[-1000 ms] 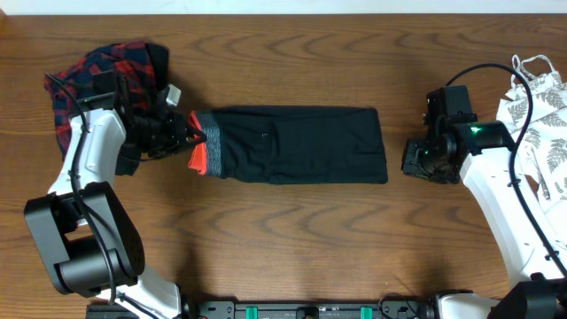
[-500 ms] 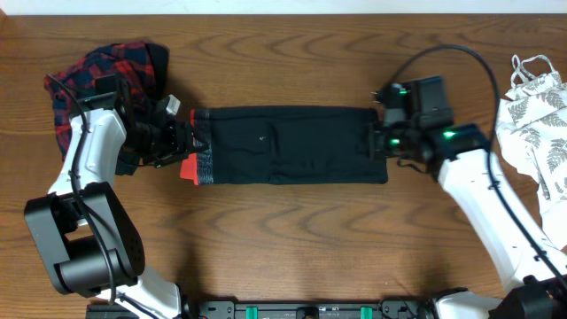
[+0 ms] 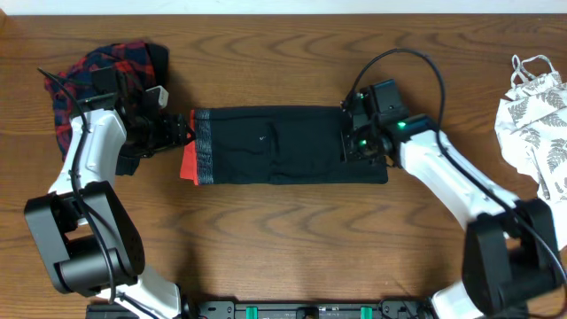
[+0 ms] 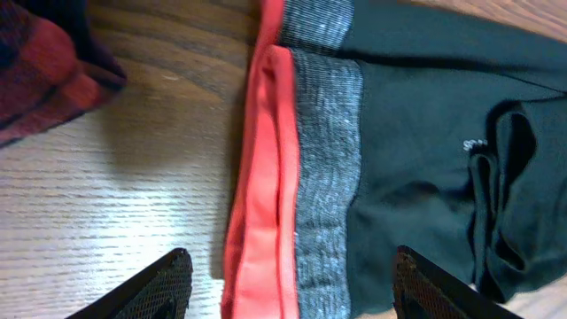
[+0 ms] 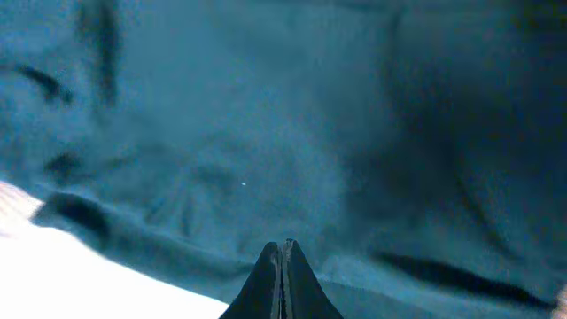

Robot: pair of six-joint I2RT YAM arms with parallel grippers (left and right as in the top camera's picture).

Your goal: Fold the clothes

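On the brown wooden table (image 3: 283,239) lay three garments: one pair of black leggings (image 3: 283,151), one red-navy plaid piece (image 3: 99,69), one white leaf-print top (image 3: 533,124).

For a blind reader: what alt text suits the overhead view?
Folded black leggings lie on a wooden table; the right gripper is shut at their right end, the left gripper open beside the waistband. A plaid garment lies far left, a leaf-print top far right.

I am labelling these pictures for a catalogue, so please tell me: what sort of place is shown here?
Probably a robot workbench in a lab, not a home: a brown wood-grain table, two white-and-black robot arms mounted at its near edge, and long black leggings laid flat between them.
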